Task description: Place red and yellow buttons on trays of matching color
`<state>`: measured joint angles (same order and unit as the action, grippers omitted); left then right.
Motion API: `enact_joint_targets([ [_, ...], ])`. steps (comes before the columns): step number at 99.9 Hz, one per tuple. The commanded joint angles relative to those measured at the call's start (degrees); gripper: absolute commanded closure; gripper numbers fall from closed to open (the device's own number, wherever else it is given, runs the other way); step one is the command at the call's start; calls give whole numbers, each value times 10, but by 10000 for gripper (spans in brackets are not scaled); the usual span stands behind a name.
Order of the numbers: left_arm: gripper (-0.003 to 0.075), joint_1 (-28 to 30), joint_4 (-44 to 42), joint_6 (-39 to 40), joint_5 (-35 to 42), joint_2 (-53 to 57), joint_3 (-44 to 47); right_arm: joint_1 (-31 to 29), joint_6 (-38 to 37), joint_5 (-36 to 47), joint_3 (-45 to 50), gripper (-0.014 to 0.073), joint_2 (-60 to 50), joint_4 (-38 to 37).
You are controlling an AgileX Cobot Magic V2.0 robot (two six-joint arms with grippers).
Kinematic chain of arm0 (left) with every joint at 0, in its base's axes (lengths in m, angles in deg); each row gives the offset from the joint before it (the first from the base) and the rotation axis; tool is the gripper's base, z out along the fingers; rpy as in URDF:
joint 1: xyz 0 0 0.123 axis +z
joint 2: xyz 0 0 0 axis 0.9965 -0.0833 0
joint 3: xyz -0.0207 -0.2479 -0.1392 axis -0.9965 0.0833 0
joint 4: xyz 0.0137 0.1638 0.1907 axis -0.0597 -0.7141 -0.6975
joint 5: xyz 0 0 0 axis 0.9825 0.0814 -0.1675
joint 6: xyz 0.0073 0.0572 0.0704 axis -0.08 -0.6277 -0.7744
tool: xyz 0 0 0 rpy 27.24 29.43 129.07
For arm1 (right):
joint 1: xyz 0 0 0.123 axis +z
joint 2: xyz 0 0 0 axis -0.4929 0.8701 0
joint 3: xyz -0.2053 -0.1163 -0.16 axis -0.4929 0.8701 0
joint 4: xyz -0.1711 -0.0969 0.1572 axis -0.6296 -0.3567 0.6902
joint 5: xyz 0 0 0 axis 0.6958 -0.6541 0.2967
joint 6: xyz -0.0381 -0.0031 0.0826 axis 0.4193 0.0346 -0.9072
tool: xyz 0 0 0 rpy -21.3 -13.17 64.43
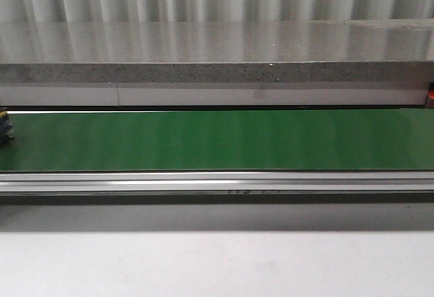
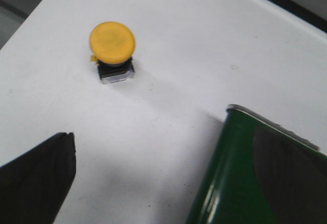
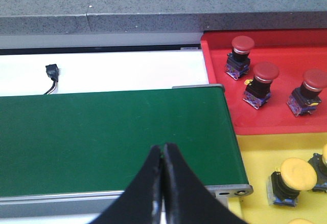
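Green conveyor belt [image 1: 217, 141] on a white table [image 1: 217, 263] — grey speckled ledge [image 1: 217, 73] behind

Right gripper [image 3: 162, 183] 2 black tapered fingers, left gripper finger [image 2: 36, 178] black, textured, blunt-tipped

Green conveyor belt [image 1: 217, 140] before a grey ledge [image 1: 217, 53].

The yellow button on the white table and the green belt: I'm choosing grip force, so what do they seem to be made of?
The yellow button looks like matte moulded plastic: a smooth, evenly coloured cap on a black body with a clear, glossy base, probably plastic too. The green belt looks like smooth rubber or PVC with a slight sheen; in the left wrist view its curved end reflects light. Neither can be confirmed by sight.
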<state>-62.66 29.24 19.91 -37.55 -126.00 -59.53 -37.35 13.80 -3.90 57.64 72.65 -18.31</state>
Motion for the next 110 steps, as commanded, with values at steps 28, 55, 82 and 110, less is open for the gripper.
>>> enact_joint_targets([
  [28, 50, 32, 26, 4, 16, -115, -126, 0, 5, 40, -16, 661, 1, 1],
  [55, 51, 32, 31, 4, -23, -207, -228, 0, 5, 40, -16, 661, 1, 1],
  [82, 68, 32, 31, 16, -14, -257, -265, 0, 5, 40, -16, 661, 1, 1],
  [110, 291, 32, 32, 18, -18, -267, -265, 0, 5, 40, -16, 661, 1, 1],
])
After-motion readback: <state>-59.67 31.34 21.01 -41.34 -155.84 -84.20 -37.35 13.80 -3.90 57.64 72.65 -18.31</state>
